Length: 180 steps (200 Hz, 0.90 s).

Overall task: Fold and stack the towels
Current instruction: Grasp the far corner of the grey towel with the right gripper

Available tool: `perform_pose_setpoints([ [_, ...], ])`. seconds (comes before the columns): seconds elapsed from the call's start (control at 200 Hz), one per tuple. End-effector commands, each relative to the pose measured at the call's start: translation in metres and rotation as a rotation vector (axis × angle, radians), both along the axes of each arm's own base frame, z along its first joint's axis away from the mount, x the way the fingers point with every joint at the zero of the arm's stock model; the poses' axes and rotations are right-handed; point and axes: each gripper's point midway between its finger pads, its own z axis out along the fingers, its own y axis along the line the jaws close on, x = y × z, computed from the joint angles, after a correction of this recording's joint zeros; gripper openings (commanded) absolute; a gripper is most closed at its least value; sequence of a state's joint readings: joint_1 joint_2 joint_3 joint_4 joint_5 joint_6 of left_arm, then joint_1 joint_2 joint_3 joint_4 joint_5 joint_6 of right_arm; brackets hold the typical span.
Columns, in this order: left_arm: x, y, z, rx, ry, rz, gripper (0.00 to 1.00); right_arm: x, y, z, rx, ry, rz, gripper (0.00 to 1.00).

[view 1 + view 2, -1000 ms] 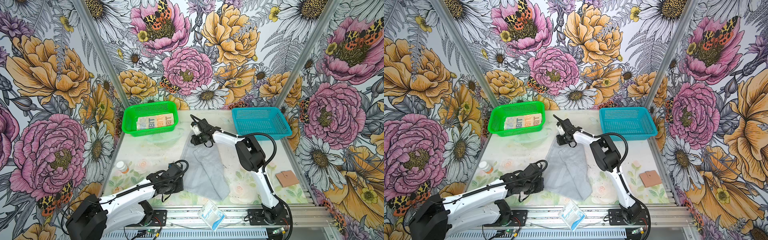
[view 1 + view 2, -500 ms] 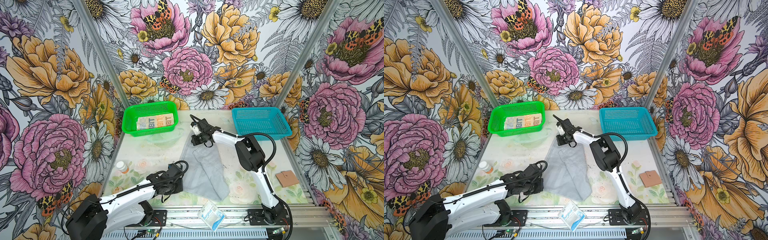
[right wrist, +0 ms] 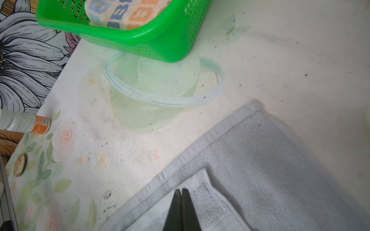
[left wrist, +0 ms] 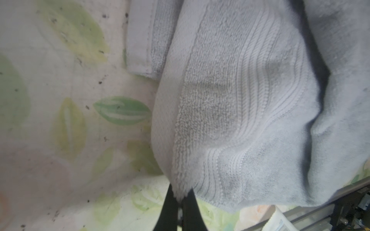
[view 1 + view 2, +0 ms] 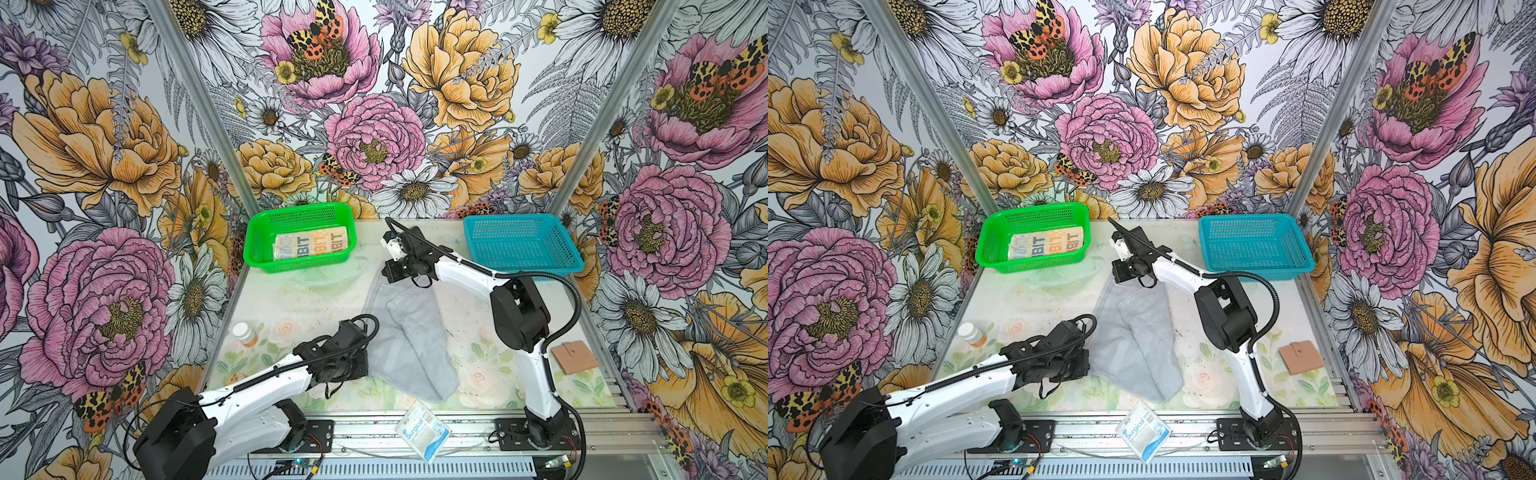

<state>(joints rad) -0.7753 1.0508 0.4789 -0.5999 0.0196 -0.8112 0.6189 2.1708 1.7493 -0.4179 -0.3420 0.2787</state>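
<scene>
Left wrist view: left gripper point(image 4: 180, 195) pinches the grey towel point(image 4: 240, 100) hem, mid-table. Right gripper point(image 3: 181, 193) is closed over its far corner; any cloth caught is hidden. Lettered towel point(image 5: 311, 245) sits in green basket point(image 5: 255, 253).

I see a green basket point(image 5: 301, 264) and a teal basket point(image 5: 519, 245) at the back, a small orange-labelled bottle point(image 5: 245, 334), a brown pouch point(image 5: 575, 356) and a Surgical packet point(image 5: 422, 430) up front.

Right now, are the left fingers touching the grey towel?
Touching. The left wrist view shows the left fingers pinched shut on a bunched edge of the grey towel.
</scene>
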Motion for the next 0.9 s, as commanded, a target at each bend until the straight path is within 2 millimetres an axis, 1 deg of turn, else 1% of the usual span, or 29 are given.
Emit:
perform_pose_setpoints([
  [0.0,0.01,-0.004,0.007,-0.001,-0.037,-0.015,0.0,-0.007,0.002,-0.002,-0.004,0.0,0.021,0.0],
  [0.04,0.009,-0.003,0.006,0.001,-0.033,-0.013,0.0,-0.005,0.001,-0.008,-0.016,0.006,0.009,0.0],
  [0.1,0.009,-0.003,0.006,0.002,-0.035,-0.013,0.0,-0.003,0.0,-0.017,-0.032,0.011,0.0,0.29],
  [0.12,0.009,-0.002,0.006,0.003,-0.034,-0.014,0.0,-0.003,0.0,-0.021,-0.039,0.015,-0.002,0.35],
  [0.14,0.009,-0.002,0.006,0.003,-0.035,-0.013,0.0,-0.003,0.0,-0.024,-0.047,0.014,-0.003,0.38],
  [0.19,0.009,-0.002,0.005,0.002,-0.033,-0.014,0.0,-0.002,0.0,-0.033,-0.068,0.013,-0.007,0.41],
  [0.305,0.008,0.0,0.003,0.006,-0.027,-0.008,0.0,0.002,0.001,-0.051,-0.116,0.006,-0.02,0.42],
  [0.42,0.007,0.0,0.001,0.004,-0.023,-0.006,0.0,0.005,0.003,-0.064,-0.144,0.004,-0.032,0.39],
  [0.465,0.007,0.0,0.001,0.004,-0.022,-0.004,0.0,0.006,0.004,-0.069,-0.151,0.007,-0.035,0.36],
  [0.55,0.006,0.001,0.001,0.001,-0.019,0.0,0.0,0.007,0.005,-0.074,-0.156,0.013,-0.04,0.33],
  [0.63,0.006,0.001,0.0,0.002,-0.018,0.002,0.0,0.007,0.005,-0.079,-0.163,0.016,-0.041,0.33],
  [0.786,0.006,0.001,-0.001,0.004,-0.015,0.001,0.0,0.008,0.006,-0.083,-0.168,0.018,-0.038,0.36],
  [0.896,0.006,0.001,-0.002,0.005,-0.014,0.0,0.0,0.009,0.007,-0.085,-0.173,0.013,-0.039,0.35],
])
